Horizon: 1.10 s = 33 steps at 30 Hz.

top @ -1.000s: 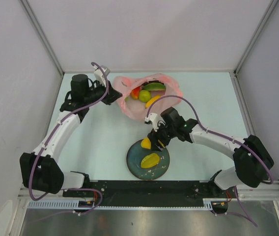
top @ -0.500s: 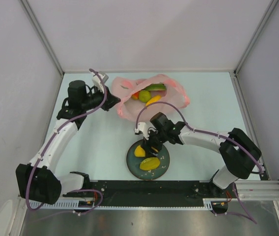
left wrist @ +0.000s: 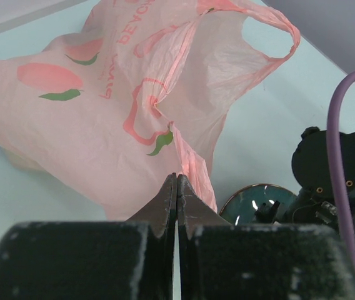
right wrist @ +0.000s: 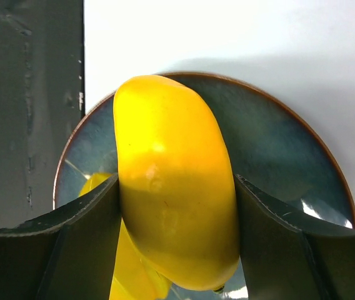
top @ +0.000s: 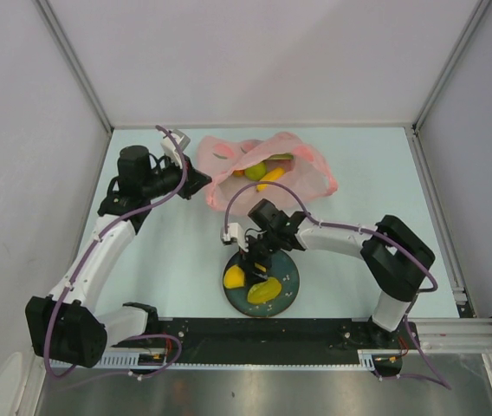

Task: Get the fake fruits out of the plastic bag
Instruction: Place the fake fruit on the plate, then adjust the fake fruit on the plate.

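The pink plastic bag [top: 302, 178] lies at the back middle of the table, mouth open, with a green apple [top: 255, 170], a yellow banana [top: 271, 176] and a green-skinned piece [top: 278, 157] inside. My left gripper [top: 201, 181] is shut on the bag's left edge; in the left wrist view its fingers [left wrist: 165, 199] are pressed together with the bag [left wrist: 115, 106] rising right behind their tips. My right gripper [top: 244, 265] is shut on a yellow mango [top: 234, 277], [right wrist: 172, 187] just above the plate's left side. A second yellow mango [top: 265, 290], [right wrist: 97, 185] lies on the plate.
The round dark blue-grey plate [top: 288, 276], [right wrist: 290, 156], [left wrist: 252, 201] sits near the front middle, in front of the bag. A black rail [top: 263, 331] runs along the near edge. Grey walls enclose the table on three sides.
My right gripper has carried the yellow mango from over the plate's back down and left to over the plate's left side. The bag's right side has spread out; the left gripper barely moved.
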Motion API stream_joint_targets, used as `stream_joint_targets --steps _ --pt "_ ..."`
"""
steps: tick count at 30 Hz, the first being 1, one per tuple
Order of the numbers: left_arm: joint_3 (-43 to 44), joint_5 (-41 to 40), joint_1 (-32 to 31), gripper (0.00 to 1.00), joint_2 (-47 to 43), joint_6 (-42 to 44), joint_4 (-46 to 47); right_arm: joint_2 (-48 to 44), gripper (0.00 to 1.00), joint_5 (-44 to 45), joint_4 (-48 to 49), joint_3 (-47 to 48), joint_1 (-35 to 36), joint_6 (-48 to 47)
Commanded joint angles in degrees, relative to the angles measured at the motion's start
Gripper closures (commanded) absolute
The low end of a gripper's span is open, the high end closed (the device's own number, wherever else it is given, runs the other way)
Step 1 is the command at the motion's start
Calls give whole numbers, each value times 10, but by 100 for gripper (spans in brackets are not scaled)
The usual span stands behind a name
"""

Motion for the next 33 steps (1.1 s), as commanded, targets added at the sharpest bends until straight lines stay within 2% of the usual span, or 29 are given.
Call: stream_joint_targets --steps 1,8,14,17,21,25,28,29,32,33 --pt "1 14 2 100 -12 13 12 26 43 -58 -26 42 5 -24" --pt "0 14 3 100 -9 17 12 47 27 -68 -31 64 8 -38" --pt "11 22 3 100 6 15 6 59 18 -90 -37 90 6 -36" --pt "19 25 3 100 14 15 -2 54 16 -94 -42 110 0 -25" --pt "33 30 3 100 22 12 -6 3 16 -99 -39 123 -24 30" --pt "34 30 3 100 28 -1 9 -49 19 -63 -70 123 -71 46" --pt "30 30 3 100 29 -7 19 -60 35 -6 -130 118 -96 9" --pt "29 30 3 100 28 -7 19 -61 55 5 -143 104 -102 -12" --pt "29 30 3 100 28 -7 18 -64 95 48 -169 83 -114 -59" --pt "30 29 3 100 27 -7 17 -65 99 65 -172 77 -113 -68"
